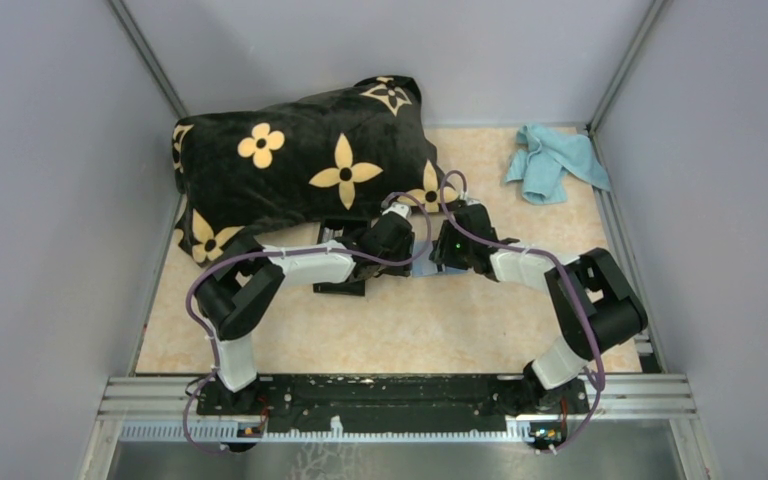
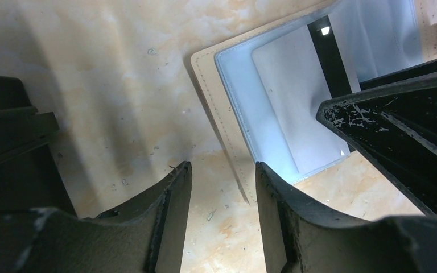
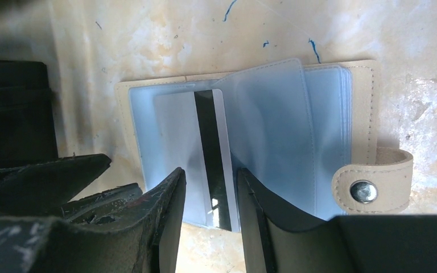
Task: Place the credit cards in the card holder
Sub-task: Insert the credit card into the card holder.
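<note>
A beige card holder (image 3: 364,114) lies open on the table like a wallet, with clear plastic sleeves (image 3: 273,131) and a snap tab. It also shows in the top view (image 1: 422,266) and the left wrist view (image 2: 216,96). The grey credit card with the dark stripe (image 3: 207,148) lies on its left page, seemingly under clear film. The pale beige card is not in view. My right gripper (image 3: 210,170) is open just above the card's near edge, with its jaws on either side of the stripe. My left gripper (image 2: 223,165) is open and empty above bare table at the holder's corner.
A black boxy case (image 1: 340,287) sits left of the holder under my left arm, and shows in the right wrist view (image 3: 11,108). The black pillow with yellow flowers (image 1: 300,165) lies behind. A light blue cloth (image 1: 555,160) lies at the back right. Grey walls enclose the table.
</note>
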`<state>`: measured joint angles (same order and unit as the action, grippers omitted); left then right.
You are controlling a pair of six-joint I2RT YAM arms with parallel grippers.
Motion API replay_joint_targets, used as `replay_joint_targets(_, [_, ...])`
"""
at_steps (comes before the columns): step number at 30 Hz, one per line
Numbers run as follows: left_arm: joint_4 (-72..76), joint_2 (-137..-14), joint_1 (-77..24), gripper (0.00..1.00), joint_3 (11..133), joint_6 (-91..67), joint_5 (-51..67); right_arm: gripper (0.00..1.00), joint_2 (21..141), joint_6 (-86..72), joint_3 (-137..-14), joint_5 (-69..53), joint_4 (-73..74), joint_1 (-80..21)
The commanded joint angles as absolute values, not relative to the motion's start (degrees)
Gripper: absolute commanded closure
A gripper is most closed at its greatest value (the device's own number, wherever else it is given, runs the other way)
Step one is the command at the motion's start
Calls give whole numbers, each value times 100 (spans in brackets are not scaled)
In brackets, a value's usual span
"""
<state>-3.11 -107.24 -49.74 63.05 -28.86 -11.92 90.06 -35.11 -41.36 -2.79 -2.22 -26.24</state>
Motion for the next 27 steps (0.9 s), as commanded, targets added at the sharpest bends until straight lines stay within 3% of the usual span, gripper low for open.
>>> replay_joint_targets(1, [-535,-10631,-4945,49,6167,-2896,-1367,60,9206,-3427,-4237,-215,-72,-2748])
replay_joint_targets(19, [-391,-10896,-4944,64,6091,-2949,-1335,57,8915,-3146,-4545,43,343,-2897])
replay_joint_targets(27, [-399,-10974,-4940,65,6126,-2958,-1282,57,8753,-3062,-4690,106,442,-2926])
